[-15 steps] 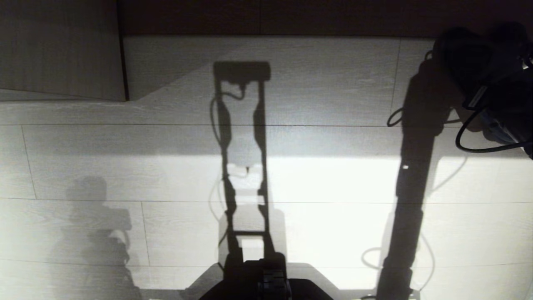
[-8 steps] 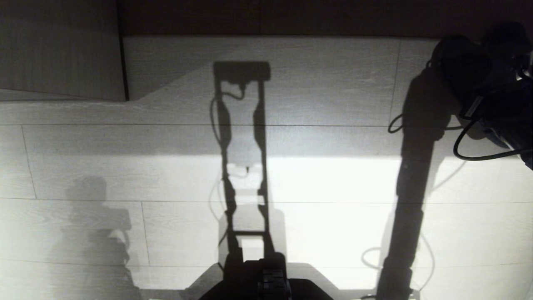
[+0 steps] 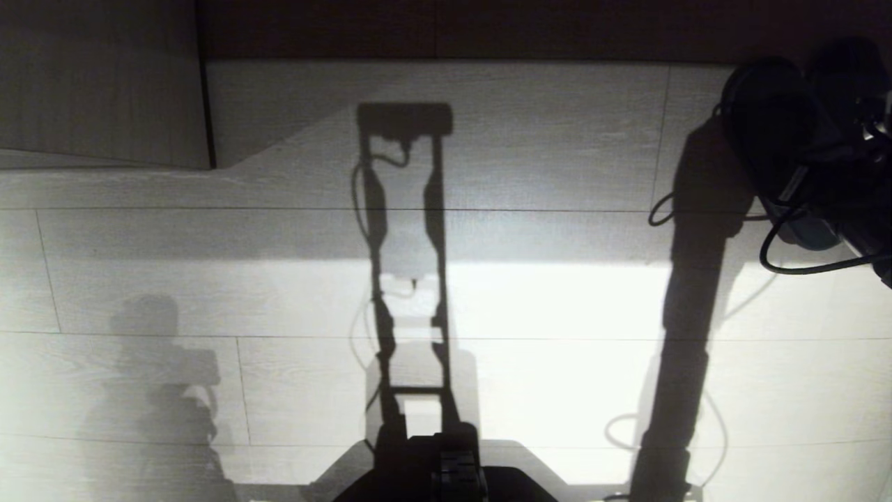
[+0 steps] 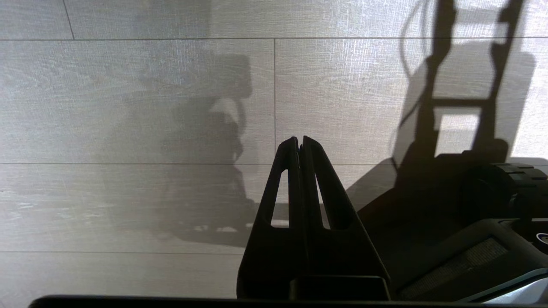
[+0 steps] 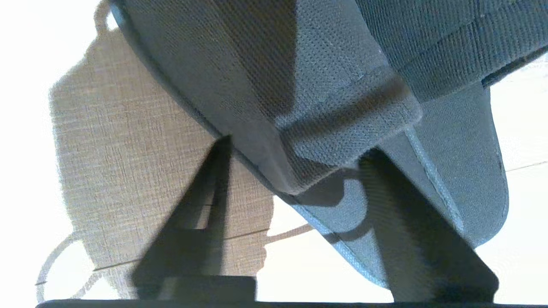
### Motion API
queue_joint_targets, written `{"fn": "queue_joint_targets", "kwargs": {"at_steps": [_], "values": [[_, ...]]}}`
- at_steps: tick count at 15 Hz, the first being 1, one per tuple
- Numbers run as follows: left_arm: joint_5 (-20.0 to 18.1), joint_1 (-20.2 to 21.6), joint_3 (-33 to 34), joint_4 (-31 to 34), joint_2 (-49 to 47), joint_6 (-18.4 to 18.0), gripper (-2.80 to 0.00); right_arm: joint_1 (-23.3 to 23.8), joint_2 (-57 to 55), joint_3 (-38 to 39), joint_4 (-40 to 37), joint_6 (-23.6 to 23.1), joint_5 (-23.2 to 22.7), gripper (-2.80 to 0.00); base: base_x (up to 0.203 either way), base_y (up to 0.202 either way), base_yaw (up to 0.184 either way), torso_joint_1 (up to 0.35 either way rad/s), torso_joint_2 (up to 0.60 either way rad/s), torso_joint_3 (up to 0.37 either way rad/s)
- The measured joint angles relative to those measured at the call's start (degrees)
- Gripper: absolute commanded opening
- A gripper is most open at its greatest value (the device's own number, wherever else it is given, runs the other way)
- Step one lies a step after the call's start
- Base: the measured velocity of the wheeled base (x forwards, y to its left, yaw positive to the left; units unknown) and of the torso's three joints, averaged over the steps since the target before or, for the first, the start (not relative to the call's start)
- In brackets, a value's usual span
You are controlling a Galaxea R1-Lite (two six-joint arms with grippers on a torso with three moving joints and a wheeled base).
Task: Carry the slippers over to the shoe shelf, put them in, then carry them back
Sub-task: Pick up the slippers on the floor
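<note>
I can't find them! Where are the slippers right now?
The slippers are at the far right of the head view, on the pale floor, with the right claw around them.

Pale wood-grain plank floor (image 3: 543, 307), crossed by dark joint lines and shadows; the slippers (image 3: 787, 125) are seen resting at its far right.

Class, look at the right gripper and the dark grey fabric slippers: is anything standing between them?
Nothing visible. The right gripper straddles the dark grey fabric slippers directly, one finger either side, above the pale wood-grain floor.
</note>
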State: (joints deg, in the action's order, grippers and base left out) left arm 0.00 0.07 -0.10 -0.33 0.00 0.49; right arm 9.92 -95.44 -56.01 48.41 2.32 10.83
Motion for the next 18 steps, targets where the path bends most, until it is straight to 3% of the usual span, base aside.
{"fn": "queue_joint_targets", "kwargs": {"at_steps": [11,12,18], "values": [[0.0,0.0,0.0,0.0,0.0,0.0,-2.80,0.0,8.2,6.8,-0.6,-0.1,0.4,0.00,0.000,0.000,0.000,0.000,0.00,0.000],[0.0,0.0,0.0,0.0,0.0,0.0,-2.80,0.0,9.1,7.6,-0.6,-0.1,0.5,-2.80,0.000,0.000,0.000,0.000,0.00,0.000],[0.0,0.0,0.0,0.0,0.0,0.0,-2.80,0.7,17.6,14.1,-0.5,-0.1,0.3,-2.80,0.000,0.000,0.000,0.000,0.00,0.000]]}}
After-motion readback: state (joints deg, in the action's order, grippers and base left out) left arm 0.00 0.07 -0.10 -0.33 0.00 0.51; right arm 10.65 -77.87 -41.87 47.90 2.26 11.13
